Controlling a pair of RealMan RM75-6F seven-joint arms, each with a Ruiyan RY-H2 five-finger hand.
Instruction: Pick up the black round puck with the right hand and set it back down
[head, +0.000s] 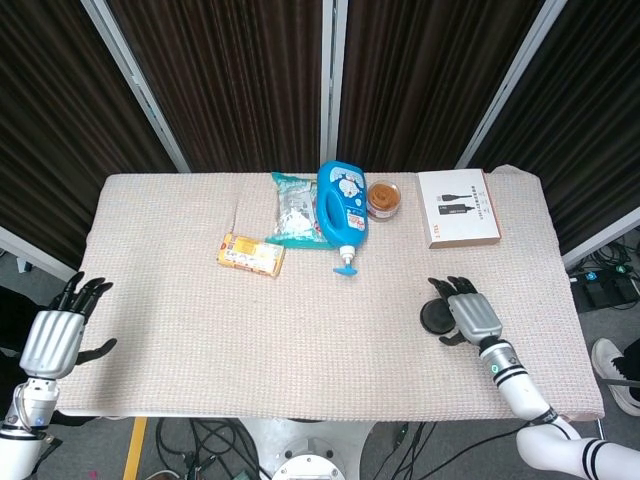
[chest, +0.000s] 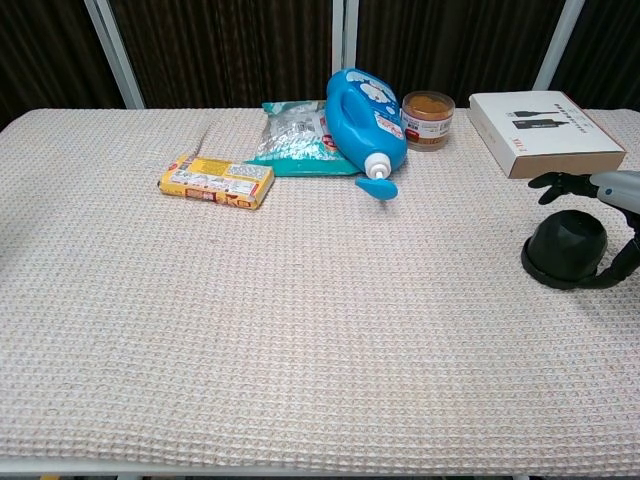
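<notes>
The black round puck (head: 436, 317) sits flat on the table (head: 180, 330) right of its middle, your right hand (head: 473, 314) just beside it with fingers spread and holding nothing, your left hand (head: 55, 338) off the left edge, open too, and the blue bottle (head: 341, 204) well behind.

Even, bright overhead light falls on the beige woven-cloth table (head: 300, 320); shadows are faint and soft, both views sharp, without glare.
</notes>
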